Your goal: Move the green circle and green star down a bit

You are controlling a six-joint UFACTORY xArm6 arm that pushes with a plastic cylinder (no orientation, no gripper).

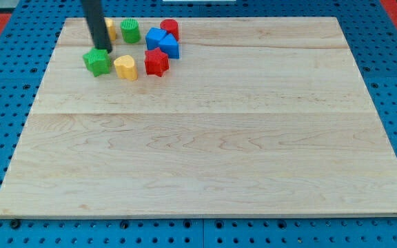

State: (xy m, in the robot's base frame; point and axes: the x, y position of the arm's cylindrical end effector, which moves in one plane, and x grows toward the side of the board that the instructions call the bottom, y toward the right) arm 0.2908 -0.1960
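Reading from the view's left, my tip (103, 49), a bare rod with no fingers to open or close, is touching the top edge of the green star (97, 62), while the green circle (130, 31) is sitting near the surface's (205, 151) top, both probably light, rigid, easily sliding blocks best pushed from their upper sides.

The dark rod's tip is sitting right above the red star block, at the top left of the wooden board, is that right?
Not quite: my tip sits just above the green star block, not the red star block, as the camera view shows. It is at the wooden board's top left.
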